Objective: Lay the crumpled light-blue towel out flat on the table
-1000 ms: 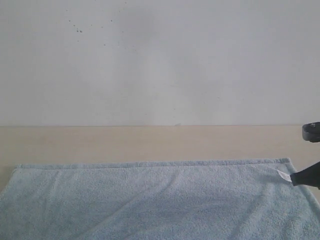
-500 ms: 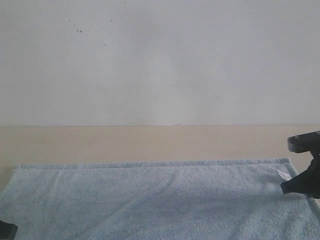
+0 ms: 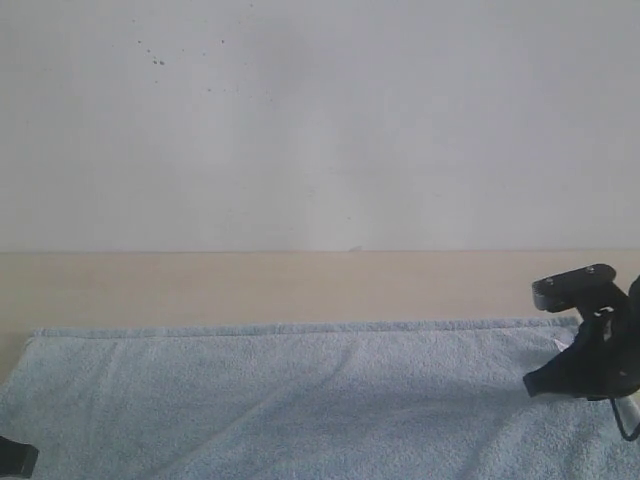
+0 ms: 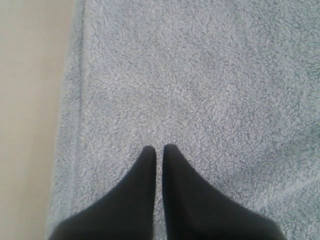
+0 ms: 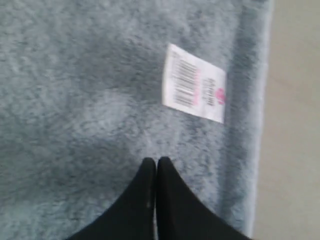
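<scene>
Left tool (image 4: 159, 148): both fingers are together with only a hairline slit between them, and nothing is clamped. The tips sit over the towel (image 3: 300, 400) close to one hemmed side edge; contact with the pile cannot be confirmed. Right tool (image 5: 156, 160): fingers are pressed together and empty, over the towel near the white barcode label (image 5: 195, 90) and the opposite hem. The towel lies spread on the desk (image 3: 300, 285). It is pale blue and fluffy, with a straight far hem and shallow diagonal creases.
</scene>
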You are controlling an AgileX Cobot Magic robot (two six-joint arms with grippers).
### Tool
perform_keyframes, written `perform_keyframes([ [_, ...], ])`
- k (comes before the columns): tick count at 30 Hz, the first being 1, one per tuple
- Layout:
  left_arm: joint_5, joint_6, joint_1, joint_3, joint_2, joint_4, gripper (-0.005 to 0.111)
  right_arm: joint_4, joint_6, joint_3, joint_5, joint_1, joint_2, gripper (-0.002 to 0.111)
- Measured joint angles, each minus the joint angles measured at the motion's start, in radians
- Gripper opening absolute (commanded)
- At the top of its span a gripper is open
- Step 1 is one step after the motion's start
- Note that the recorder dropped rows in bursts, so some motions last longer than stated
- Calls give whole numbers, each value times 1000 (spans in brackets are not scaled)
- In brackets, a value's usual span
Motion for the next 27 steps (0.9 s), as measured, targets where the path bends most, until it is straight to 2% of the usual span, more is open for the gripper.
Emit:
perform_keyframes([
  [4,0,0,0,0,0,0,4,0,-8,0,-2,32,0,0],
  [17,0,0,0,0,0,-15,4,-5,-14,0,-2,29,3,0],
  [27,-19,0,0,0,0,-15,4,-9,-7,-2,-6,-60,20,0],
])
